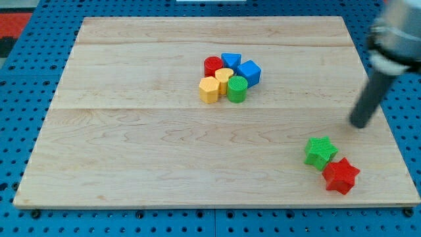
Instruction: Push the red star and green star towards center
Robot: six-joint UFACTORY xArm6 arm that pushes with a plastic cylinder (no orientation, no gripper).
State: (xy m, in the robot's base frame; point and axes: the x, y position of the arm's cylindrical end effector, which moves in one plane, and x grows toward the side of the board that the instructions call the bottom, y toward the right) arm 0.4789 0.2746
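The green star (320,151) lies near the board's bottom right corner. The red star (341,175) touches it on its lower right side. My tip (360,124) is above and to the right of the green star, a short gap away from it, close to the board's right edge. Neither star touches the rod.
A tight cluster sits above the board's middle: a red cylinder (212,66), a blue triangle (231,60), a blue cube (248,72), a yellow heart (224,77), a yellow hexagon (209,90) and a green cylinder (237,89). The wooden board (131,145) lies on a blue pegboard.
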